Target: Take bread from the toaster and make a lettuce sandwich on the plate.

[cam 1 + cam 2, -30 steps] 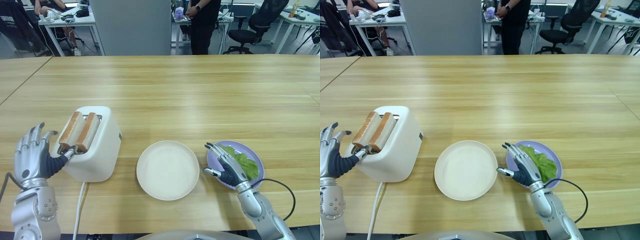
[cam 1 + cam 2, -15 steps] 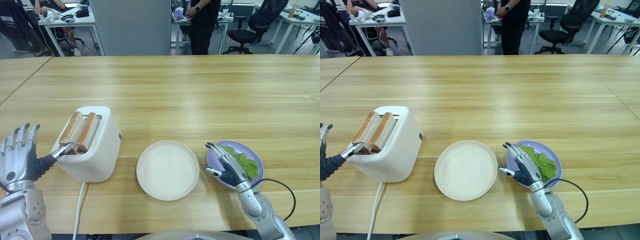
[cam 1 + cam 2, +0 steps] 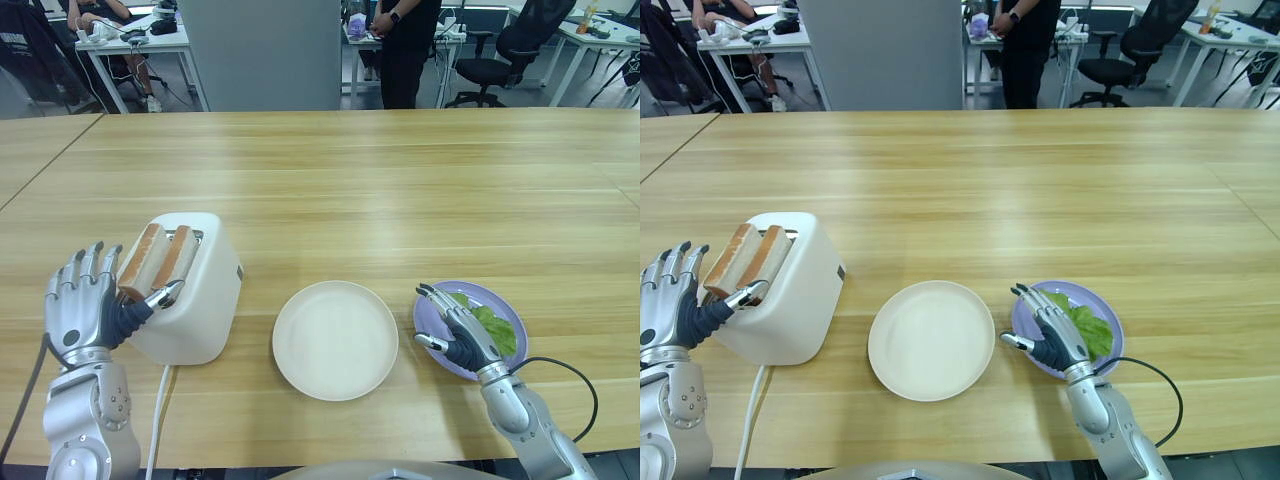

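A white toaster (image 3: pixel 195 300) stands at the front left with two slices of bread (image 3: pixel 160 262) sticking up out of its slots. My left hand (image 3: pixel 88 310) is open beside the toaster's near left corner, its thumb lying against the near ends of the slices. An empty cream plate (image 3: pixel 335 340) sits in the middle front. To its right is a small purple plate (image 3: pixel 503 308) with green lettuce (image 3: pixel 492 328) on it. My right hand (image 3: pixel 462 338) is open over that plate's left edge, holding nothing.
A white power cord (image 3: pixel 158 420) runs from the toaster to the table's front edge. A black cable (image 3: pixel 570 375) loops by my right wrist. The wooden table (image 3: pixel 400 190) stretches far back; desks and chairs stand beyond it.
My left hand drew back to the left, then came in again to the toaster, its thumb now by the bread ends. My right hand barely moved.
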